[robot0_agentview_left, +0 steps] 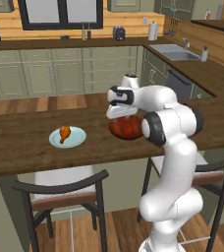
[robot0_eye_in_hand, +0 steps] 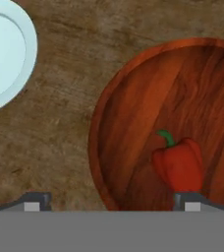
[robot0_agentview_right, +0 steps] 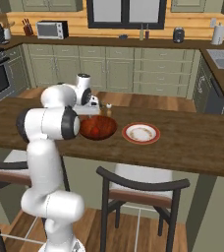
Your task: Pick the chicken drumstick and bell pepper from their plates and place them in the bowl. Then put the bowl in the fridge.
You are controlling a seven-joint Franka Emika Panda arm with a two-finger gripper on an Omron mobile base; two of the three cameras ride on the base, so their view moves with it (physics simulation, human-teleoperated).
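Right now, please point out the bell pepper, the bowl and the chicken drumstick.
bell pepper (robot0_eye_in_hand: 180,167), hand view, red body.
bowl (robot0_eye_in_hand: 128,98), hand view, bare inner wall.
chicken drumstick (robot0_agentview_left: 65,133), left base view, fat end.

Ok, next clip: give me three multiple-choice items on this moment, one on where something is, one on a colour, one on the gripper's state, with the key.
1. Where does the bell pepper lie?
A. on a pale blue plate
B. in the bowl
C. on the bare counter

2. What colour is the plate under the chicken drumstick?
A. pale blue
B. reddish-brown
C. green

3. How does the gripper stand?
A. shut on the pepper
B. shut on the drumstick
C. open, holding nothing

Key:
1. B: the hand view shows the red pepper on the bowl's wooden floor.
2. A: the left base view shows the drumstick on a pale blue plate, beside the bowl.
3. C: in the hand view the two fingertips stand far apart, above the bowl's edge, with nothing between them.
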